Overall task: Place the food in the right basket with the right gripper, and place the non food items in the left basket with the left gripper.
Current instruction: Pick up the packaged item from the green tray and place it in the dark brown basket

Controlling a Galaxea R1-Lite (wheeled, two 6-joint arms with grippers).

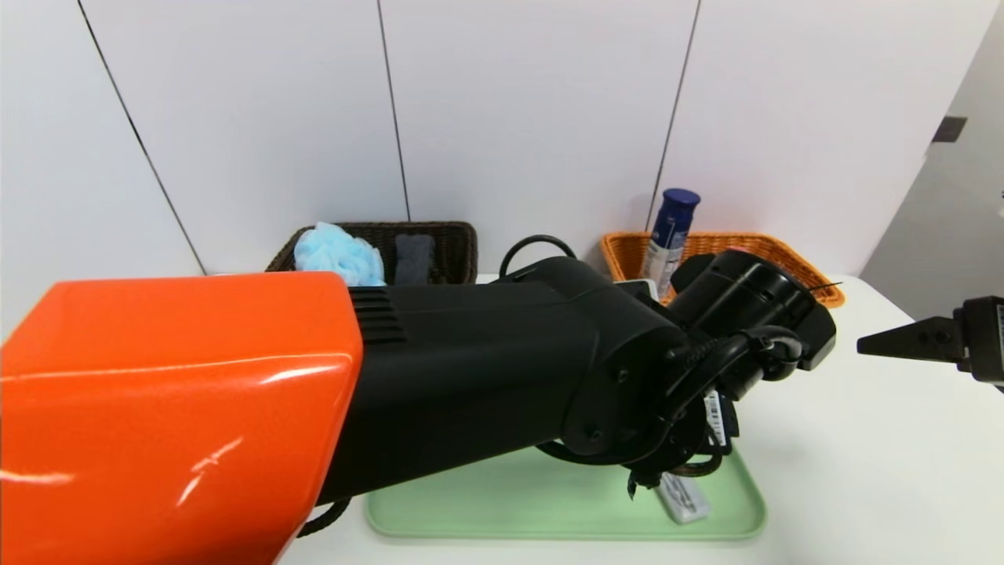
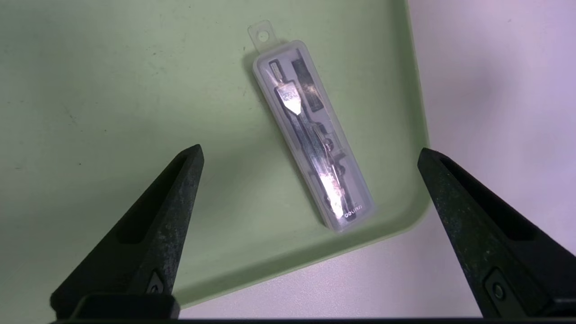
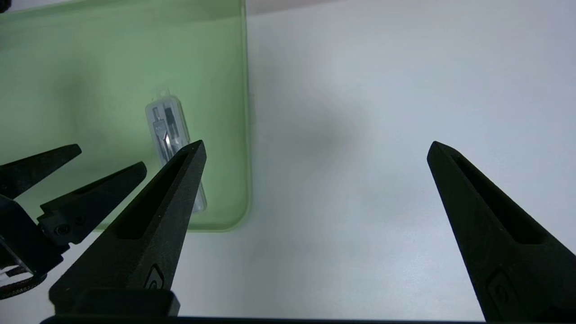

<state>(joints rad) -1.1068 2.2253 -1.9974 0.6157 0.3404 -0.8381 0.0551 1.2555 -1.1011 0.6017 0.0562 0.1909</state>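
A clear plastic case (image 2: 310,130) with a metal drawing compass inside lies near the corner of the green tray (image 2: 112,90). My left gripper (image 2: 310,150) hangs open directly above it, one finger on each side and well apart from it. In the head view the case (image 1: 682,498) peeks out under my left wrist. My right gripper (image 3: 317,144) is open over bare white table to the right of the tray (image 3: 90,54), holding nothing. The dark left basket (image 1: 455,235) holds a blue bath puff (image 1: 341,253) and a grey item (image 1: 413,257). The orange right basket (image 1: 784,251) holds a blue-capped bottle (image 1: 671,235).
My left arm (image 1: 471,369), orange and black, crosses the head view and hides most of the tray (image 1: 510,502) and part of the orange basket. Both baskets stand against the white back wall. The right gripper (image 1: 871,344) enters from the right edge.
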